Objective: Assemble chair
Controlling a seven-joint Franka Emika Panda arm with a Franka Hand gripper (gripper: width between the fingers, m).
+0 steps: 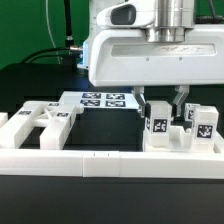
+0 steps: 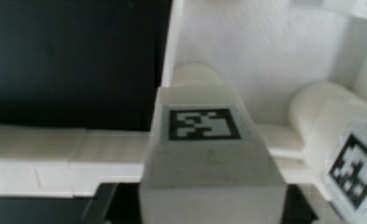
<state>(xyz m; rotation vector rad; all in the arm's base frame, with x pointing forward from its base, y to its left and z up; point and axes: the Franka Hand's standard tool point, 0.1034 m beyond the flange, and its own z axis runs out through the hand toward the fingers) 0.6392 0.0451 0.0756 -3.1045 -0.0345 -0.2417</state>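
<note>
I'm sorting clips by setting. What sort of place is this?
Probably a robotics lab bench: a white robot arm over a black table, tagged furniture parts, and a marker board.

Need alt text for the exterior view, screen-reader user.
The claw straddles an upright tagged chair piece at the exterior view's right, beside a second tagged piece; whether it grips is unclear. A flat frame piece lies at its left, the marker board behind, a low white wall in front.
</note>
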